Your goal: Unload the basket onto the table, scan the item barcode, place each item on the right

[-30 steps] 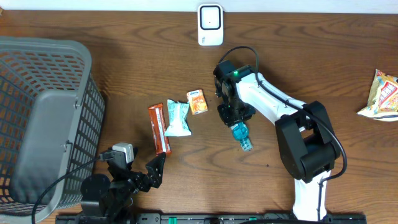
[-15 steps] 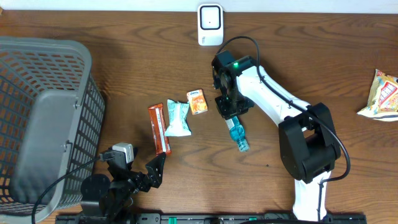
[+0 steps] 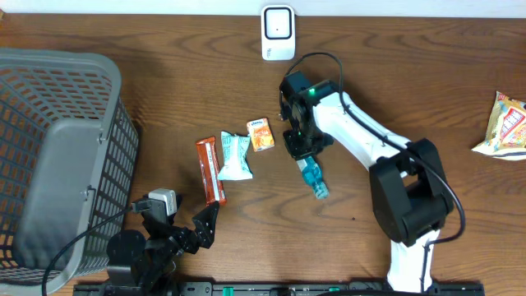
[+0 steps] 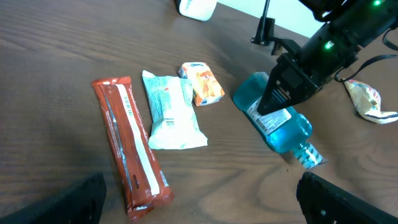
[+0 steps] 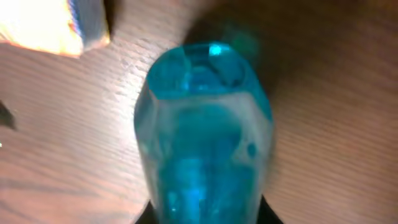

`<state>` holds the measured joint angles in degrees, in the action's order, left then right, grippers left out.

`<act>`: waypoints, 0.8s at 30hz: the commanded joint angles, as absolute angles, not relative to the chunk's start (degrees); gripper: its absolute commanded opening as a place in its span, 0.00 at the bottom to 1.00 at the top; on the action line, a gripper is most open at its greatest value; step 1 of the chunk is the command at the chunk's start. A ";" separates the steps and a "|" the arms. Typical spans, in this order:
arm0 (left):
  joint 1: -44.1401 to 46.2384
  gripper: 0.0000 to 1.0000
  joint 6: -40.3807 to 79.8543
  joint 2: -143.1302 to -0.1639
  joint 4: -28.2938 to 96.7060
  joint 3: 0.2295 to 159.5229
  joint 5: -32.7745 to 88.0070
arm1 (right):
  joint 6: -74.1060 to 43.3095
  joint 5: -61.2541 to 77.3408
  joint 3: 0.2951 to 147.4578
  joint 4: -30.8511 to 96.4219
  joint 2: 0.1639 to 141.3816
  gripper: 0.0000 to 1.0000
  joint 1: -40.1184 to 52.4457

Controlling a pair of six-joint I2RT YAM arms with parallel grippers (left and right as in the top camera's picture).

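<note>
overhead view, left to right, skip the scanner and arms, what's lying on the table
grey basket → red snack bar → white and teal packet → small orange carton → blue bottle → yellow snack bag

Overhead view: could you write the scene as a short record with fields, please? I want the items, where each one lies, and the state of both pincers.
bottle: blue, mid-table, cap toward the near edge
right pincer: shut on bottle
left pincer: open, holds nothing, at the near edge
scanner: white, at the far edge
bar, pack, carton: side by side, left of bottle
basket: grey, left side
bag: right edge
</note>
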<state>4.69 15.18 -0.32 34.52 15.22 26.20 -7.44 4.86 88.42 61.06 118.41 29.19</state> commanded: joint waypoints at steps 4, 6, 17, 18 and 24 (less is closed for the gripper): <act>4.51 0.98 15.27 -0.23 34.52 15.42 25.89 | -7.68 5.26 86.85 60.60 118.91 0.01 29.19; 4.51 0.98 15.27 -0.23 34.52 15.42 25.89 | -6.57 8.16 86.89 60.66 118.89 0.01 29.10; 4.51 0.98 15.27 -0.23 34.52 15.42 25.89 | 13.23 47.24 86.89 63.24 118.80 0.01 22.92; 4.51 0.98 15.27 -0.23 34.52 15.42 25.89 | 14.55 49.74 86.89 63.86 118.80 0.01 22.09; 4.51 0.98 15.27 -0.23 34.52 15.42 25.89 | 16.84 52.05 86.91 66.74 118.80 0.01 18.06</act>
<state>4.69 15.20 -0.32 34.52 15.22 26.20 13.26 44.27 86.59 65.93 118.72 19.73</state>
